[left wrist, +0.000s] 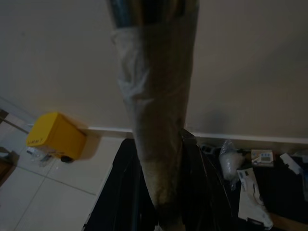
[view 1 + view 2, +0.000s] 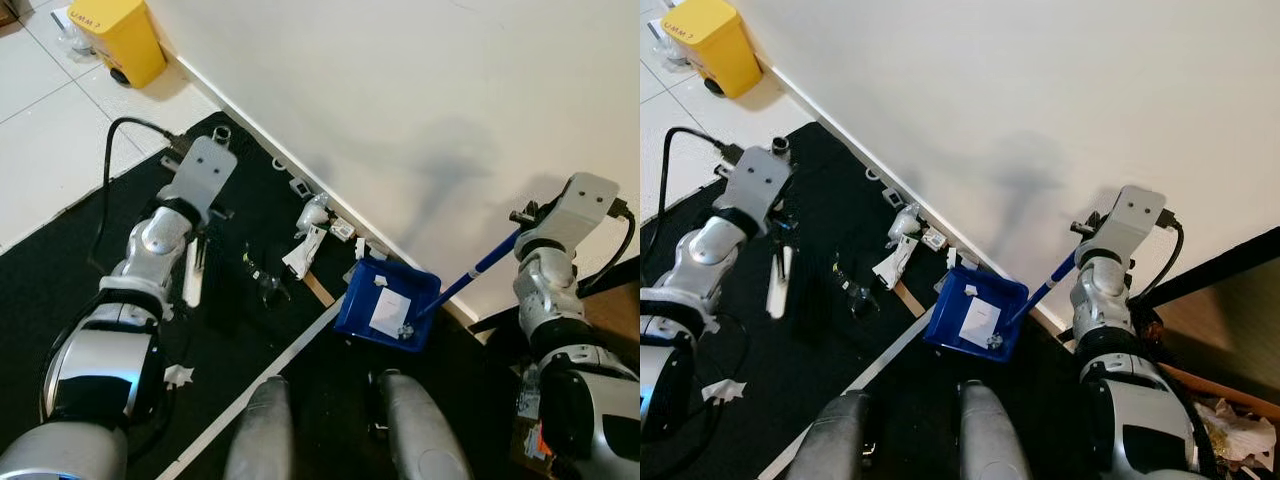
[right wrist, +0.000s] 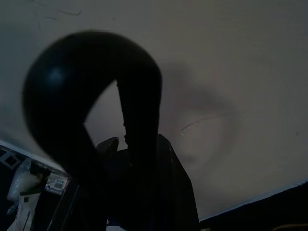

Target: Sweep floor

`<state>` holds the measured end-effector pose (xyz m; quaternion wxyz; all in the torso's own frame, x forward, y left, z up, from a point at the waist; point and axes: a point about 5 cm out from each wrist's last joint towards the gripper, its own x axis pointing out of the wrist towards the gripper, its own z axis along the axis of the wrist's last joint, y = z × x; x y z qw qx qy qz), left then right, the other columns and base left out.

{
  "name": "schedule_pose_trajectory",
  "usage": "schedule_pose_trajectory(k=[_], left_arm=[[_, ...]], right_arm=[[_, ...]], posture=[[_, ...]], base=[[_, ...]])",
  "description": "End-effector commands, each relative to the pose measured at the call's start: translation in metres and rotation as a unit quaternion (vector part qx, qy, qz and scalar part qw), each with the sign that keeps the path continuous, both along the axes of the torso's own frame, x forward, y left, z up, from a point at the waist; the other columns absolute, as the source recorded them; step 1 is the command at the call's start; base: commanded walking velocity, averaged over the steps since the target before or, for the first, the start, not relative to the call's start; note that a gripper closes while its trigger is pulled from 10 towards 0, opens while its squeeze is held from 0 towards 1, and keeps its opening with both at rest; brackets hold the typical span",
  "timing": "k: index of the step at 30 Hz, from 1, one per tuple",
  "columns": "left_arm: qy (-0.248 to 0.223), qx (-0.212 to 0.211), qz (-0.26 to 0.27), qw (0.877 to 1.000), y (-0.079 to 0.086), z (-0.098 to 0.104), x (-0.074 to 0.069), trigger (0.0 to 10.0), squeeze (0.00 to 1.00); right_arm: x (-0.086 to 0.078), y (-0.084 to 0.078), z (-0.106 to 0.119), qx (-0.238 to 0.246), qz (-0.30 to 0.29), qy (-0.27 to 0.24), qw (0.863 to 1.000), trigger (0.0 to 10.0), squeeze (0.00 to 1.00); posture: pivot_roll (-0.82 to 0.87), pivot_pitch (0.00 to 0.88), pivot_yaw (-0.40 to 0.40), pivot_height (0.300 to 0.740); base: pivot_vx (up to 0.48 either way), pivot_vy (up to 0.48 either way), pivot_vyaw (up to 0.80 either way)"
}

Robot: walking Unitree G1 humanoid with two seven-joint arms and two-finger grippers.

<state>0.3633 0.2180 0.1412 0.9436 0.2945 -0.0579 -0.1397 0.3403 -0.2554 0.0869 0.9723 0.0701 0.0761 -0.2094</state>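
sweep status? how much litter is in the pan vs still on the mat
Done: the blue dustpan holds white paper scraps. In hand: the right gripper holds its long blue handle; the left gripper holds a pale-handled tool. Left: white litter along the wall and a paper scrap on the black mat.

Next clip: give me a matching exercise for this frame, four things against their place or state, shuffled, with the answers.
Things:
1. blue dustpan
2. yellow bin
3. white tape strip
4. left gripper

Places or states:
A. on the pale tiles against the wall, far to the robot's left
B. running across the black mat in front of the robot's feet
C. over the black mat, with a pale handle along it
D. against the wall base, white paper scraps inside

Pairs: 1-D, 2-A, 3-B, 4-C
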Motion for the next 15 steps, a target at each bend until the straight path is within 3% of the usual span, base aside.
schedule_pose_trajectory(k=[1,7,15], left_arm=[[-0.006,0.009,-0.011,1.0,-0.004,0.003,0.002,10.0,0.0],[-0.003,0.028,-0.011,1.0,-0.002,0.005,0.003,10.0,0.0],[-0.001,0.035,-0.008,0.999,0.004,0.007,0.003,10.0,0.0]], right_arm=[[-0.005,-0.009,-0.006,0.0,-0.005,0.027,1.0,10.0,0.0],[0.002,-0.022,0.01,0.005,-0.004,0.016,1.0,10.0,0.0],[0.008,-0.019,0.018,0.031,0.015,0.01,0.999,10.0,0.0]], posture=[[-0.05,0.22,-0.018,0.74],[-0.04,0.204,-0.018,0.74],[-0.03,0.195,-0.016,0.74]], base=[[0.0,0.0,0.0],[0.0,0.0,0.0],[0.0,0.0,0.0]])
